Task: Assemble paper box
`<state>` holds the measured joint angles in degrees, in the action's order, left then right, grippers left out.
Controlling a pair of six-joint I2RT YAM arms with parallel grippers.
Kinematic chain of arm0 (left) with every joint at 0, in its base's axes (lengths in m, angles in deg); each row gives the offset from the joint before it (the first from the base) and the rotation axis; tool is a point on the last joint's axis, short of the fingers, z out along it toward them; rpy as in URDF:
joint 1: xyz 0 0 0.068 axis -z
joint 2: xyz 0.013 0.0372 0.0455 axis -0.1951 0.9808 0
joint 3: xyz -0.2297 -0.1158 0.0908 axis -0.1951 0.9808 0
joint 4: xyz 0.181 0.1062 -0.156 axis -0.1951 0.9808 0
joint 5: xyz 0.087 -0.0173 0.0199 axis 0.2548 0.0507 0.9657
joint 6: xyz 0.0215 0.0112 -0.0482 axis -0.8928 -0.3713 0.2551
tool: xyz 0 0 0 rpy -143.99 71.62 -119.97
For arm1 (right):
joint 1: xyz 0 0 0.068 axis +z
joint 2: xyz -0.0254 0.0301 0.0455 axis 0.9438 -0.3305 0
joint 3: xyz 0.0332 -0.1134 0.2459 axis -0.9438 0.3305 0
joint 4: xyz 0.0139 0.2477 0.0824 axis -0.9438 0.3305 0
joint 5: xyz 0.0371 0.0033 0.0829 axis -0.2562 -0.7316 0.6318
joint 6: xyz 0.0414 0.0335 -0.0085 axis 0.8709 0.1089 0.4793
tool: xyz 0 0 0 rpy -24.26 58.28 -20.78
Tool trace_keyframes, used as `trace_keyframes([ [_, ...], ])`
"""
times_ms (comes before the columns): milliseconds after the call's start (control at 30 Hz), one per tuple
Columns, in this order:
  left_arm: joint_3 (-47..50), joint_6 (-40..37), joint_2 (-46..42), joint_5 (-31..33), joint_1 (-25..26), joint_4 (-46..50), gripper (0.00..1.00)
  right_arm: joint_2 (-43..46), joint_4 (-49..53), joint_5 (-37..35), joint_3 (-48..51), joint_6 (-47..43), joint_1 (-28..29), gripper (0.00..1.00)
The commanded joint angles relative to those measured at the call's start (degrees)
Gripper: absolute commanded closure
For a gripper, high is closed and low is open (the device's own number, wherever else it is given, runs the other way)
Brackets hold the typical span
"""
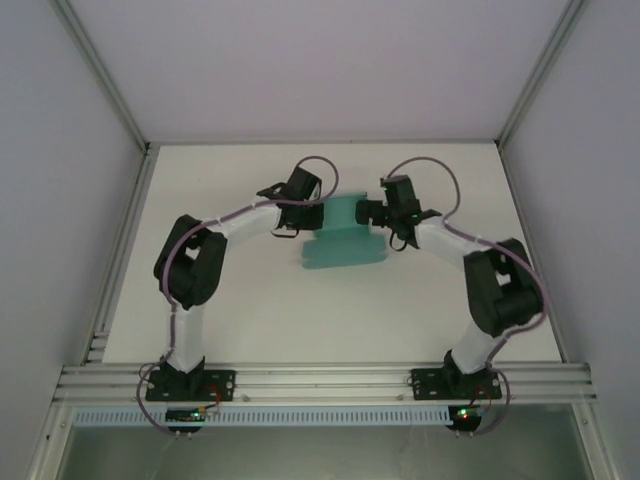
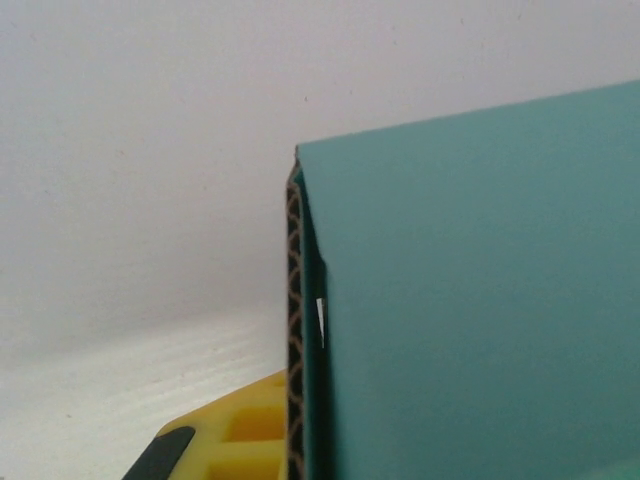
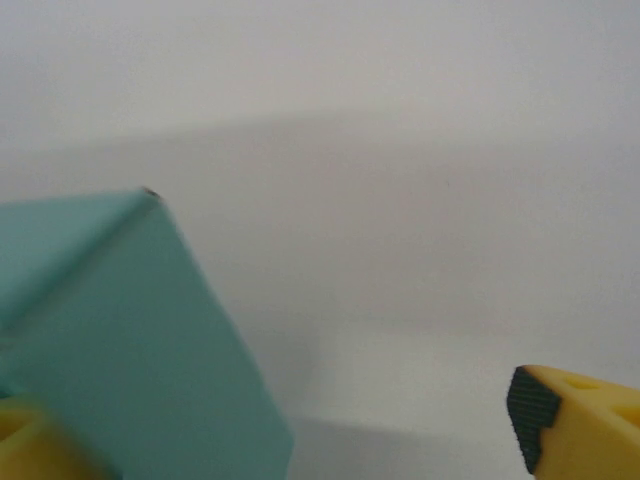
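Note:
The teal paper box [image 1: 340, 245] lies mid-table between the two arms, its far part folded upward. My left gripper [image 1: 316, 213] is shut on the raised teal wall from the left. In the left wrist view the wall's corrugated edge [image 2: 293, 330] stands against one yellow finger [image 2: 230, 440]; the other finger is hidden behind the teal panel [image 2: 480, 300]. My right gripper [image 1: 364, 212] is at the box's right side and open. In the right wrist view its yellow fingers [image 3: 575, 420] stand wide apart, and a teal corner [image 3: 120, 330] leans near the left finger without being pinched.
The white table [image 1: 420, 310] is ringed by white enclosure walls with metal frame posts [image 1: 105, 75]. An aluminium rail [image 1: 320, 380] carries both arm bases along the near edge. Open tabletop lies in front of the box and to both sides.

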<state>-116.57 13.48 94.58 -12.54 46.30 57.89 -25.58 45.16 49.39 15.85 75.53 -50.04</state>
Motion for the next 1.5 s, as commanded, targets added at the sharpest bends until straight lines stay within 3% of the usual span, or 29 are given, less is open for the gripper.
trace_keyframes([
  [0,-0.03,-3.06,-2.52,2.67,-0.61,0.42,1.00,6.12,-4.08,10.21,1.25,-2.24,-1.09,0.01],
  [133,1.73,-5.79,-3.72,3.08,-0.56,-1.74,1.00,11.02,-3.30,12.14,3.37,-2.55,-2.62,0.01],
  [233,1.67,-14.09,-4.90,-0.06,-0.86,-0.33,1.00,13.79,-0.74,11.74,3.99,-2.55,-4.60,0.01],
  [433,-0.60,-35.26,-9.47,-9.09,-0.80,15.26,1.00,18.30,4.00,13.07,4.59,-3.22,-8.63,0.01],
  [533,-3.06,-40.21,-9.63,-9.89,0.28,26.29,1.00,20.02,5.65,13.38,5.50,-3.98,-9.73,0.01],
  [933,-11.55,-35.81,-0.68,6.47,8.12,46.99,1.00,23.05,9.44,12.94,9.64,-5.10,-11.94,0.01],
  [1167,-14.49,-34.64,8.44,7.59,8.78,46.80,1.00,22.91,10.04,12.63,10.07,-5.06,-12.74,0.01],
  [1433,-13.44,-33.60,10.71,8.11,8.74,39.91,1.00,22.67,10.41,12.05,10.20,-5.12,-13.02,0.01],
  [1467,-13.59,-33.21,10.81,8.01,8.87,39.28,0.96,22.51,10.54,12.00,10.16,-5.13,-13.06,0.01],
])
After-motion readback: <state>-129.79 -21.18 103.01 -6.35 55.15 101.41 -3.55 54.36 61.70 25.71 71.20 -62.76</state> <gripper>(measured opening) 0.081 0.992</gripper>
